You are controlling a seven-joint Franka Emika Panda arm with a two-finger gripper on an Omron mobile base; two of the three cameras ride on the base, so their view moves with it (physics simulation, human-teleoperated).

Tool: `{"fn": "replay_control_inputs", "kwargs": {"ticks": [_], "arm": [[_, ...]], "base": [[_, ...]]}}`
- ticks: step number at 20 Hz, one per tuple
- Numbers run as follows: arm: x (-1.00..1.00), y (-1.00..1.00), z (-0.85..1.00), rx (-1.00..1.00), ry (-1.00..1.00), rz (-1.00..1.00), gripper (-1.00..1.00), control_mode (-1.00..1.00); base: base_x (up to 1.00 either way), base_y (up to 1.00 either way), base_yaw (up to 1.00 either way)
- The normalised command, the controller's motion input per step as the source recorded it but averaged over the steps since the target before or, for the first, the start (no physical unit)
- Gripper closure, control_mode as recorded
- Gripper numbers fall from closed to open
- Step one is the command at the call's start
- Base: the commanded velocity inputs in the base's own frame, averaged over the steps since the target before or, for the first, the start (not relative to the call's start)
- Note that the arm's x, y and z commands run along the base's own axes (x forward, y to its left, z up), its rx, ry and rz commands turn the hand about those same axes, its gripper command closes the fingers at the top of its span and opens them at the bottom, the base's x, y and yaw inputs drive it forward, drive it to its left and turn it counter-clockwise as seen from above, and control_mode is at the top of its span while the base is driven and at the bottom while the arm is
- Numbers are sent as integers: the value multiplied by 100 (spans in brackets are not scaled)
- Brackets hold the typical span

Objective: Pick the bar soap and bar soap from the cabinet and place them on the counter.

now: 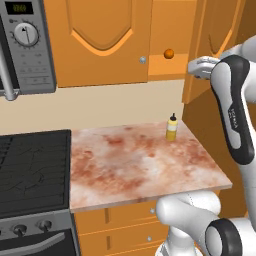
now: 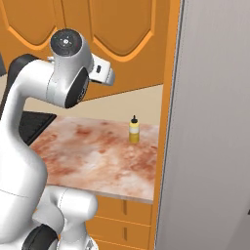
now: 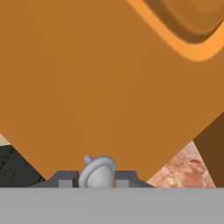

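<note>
You're in rendered home kitchen. Orange wooden wall cabinet with arched-panel doors at 12 o'clock, silver microwave with dial at 10, black stove top with knobs at 9. Mottled reddish-brown stone-look countertop centre, orange lower drawers at 6, small yellow dark-capped bottle on countertop.

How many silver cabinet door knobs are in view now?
2. The closed door's knob sits by the orange ball; the open door's knob is in the end effector. Others may be hidden behind the arm.
</note>
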Motion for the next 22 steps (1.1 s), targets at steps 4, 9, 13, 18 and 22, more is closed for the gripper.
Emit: {"fn": "replay_control_inputs", "kwargs": {"ticks": [4,9,13,18,22], "arm": [[-8,-1,0,0,2,0,100,-100],[-7,0,0,0,-1,0,-100,-100],[-10,0,0,0,0,0,-100,-100],[-62,0,10,-1,-3,0,-100,-100],[-68,32,14,-11,-3,-2,-100,-100]], "base": [[0,0,0],[0,0,0],[0,0,0],[0,0,0],[0,0,0]]}}
